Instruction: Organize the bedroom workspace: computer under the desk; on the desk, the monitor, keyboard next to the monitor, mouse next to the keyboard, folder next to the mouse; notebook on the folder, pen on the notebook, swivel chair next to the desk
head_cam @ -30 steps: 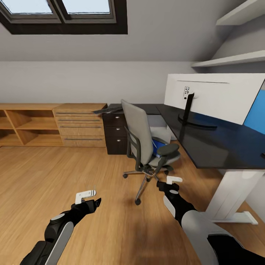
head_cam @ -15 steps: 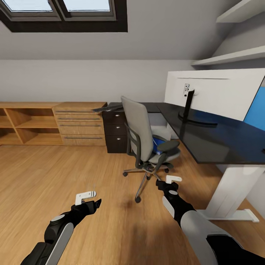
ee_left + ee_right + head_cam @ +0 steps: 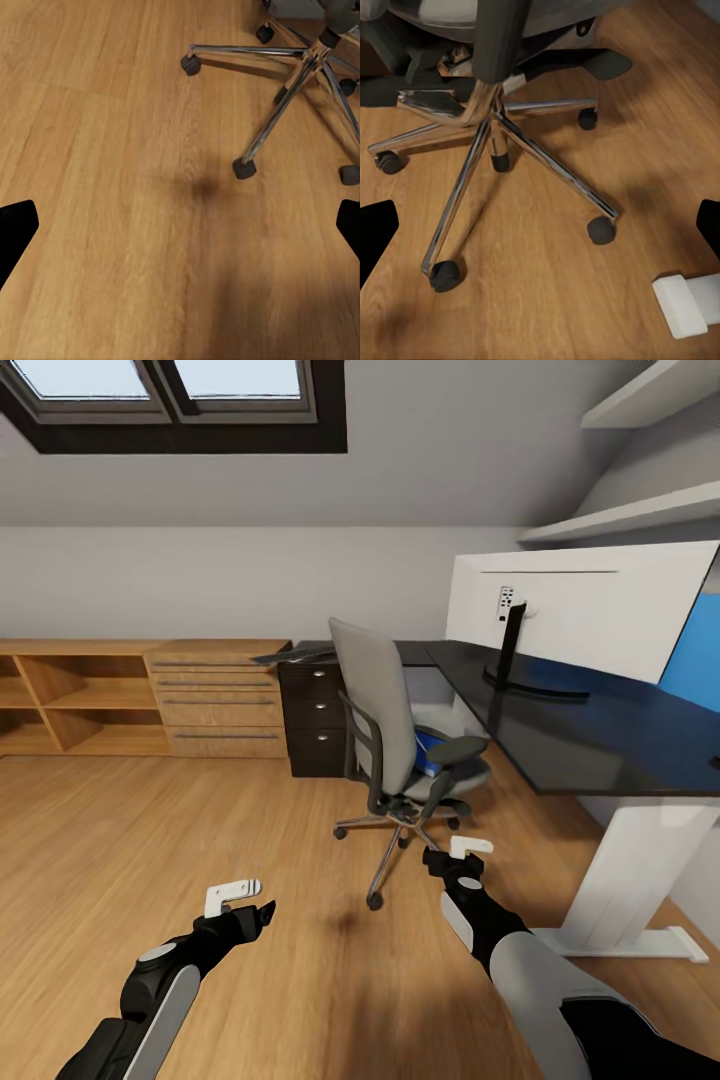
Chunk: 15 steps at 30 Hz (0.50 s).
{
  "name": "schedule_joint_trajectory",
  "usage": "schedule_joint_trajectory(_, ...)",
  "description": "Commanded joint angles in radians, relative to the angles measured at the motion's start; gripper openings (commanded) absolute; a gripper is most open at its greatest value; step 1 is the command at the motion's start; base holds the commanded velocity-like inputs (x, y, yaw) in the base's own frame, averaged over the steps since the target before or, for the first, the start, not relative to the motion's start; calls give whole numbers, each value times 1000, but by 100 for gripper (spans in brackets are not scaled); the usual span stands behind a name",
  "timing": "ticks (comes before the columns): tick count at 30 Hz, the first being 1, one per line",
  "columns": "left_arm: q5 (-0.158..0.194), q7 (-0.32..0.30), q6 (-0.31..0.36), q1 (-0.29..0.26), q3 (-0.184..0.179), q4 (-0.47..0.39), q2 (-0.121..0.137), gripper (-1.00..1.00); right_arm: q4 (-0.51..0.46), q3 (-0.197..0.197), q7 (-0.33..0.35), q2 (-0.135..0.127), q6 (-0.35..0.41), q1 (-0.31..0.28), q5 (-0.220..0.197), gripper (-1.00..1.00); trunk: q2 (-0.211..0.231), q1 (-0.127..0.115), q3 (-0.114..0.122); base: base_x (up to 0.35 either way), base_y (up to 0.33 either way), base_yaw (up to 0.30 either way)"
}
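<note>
Two grippers hang low over the wooden floor (image 3: 150,830), both with fingers spread wide and nothing between them: the left gripper (image 3: 238,900) and the right gripper (image 3: 462,857). Just ahead of the right one stands the swivel chair (image 3: 385,740), its chrome star base (image 3: 495,135) and black casters close under that gripper's camera. The folder (image 3: 432,752) lies on the chair seat, partly hidden by an armrest. Beyond and to the right of the right gripper runs the desk (image 3: 560,735), with the monitor (image 3: 580,610) standing on it, white back showing. Farther off, ahead of the left gripper, the keyboard (image 3: 292,653) lies tilted across the gap between the desk's dark drawer unit (image 3: 314,720) and a light wooden chest (image 3: 215,695).
</note>
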Motion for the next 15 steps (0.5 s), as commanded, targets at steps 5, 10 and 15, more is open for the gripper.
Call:
schedule_joint_trajectory(5,11,10,2,-1,-2,-1,1,100,1,-1,-2,0,-5,-1,-5,100,-36,19,-9,0,0,0)
schedule_joint_trajectory(10,11,10,2,-1,-2,-3,1,100,-1,-2,-2,-1,-6,-1,-4,100,-71,38,-16,0,0,0)
schedule_joint_trajectory(15,11,10,2,-1,-2,-4,1,100,-2,-2,-2,-1,-8,-1,-3,100,-106,57,-24,0,0,0)
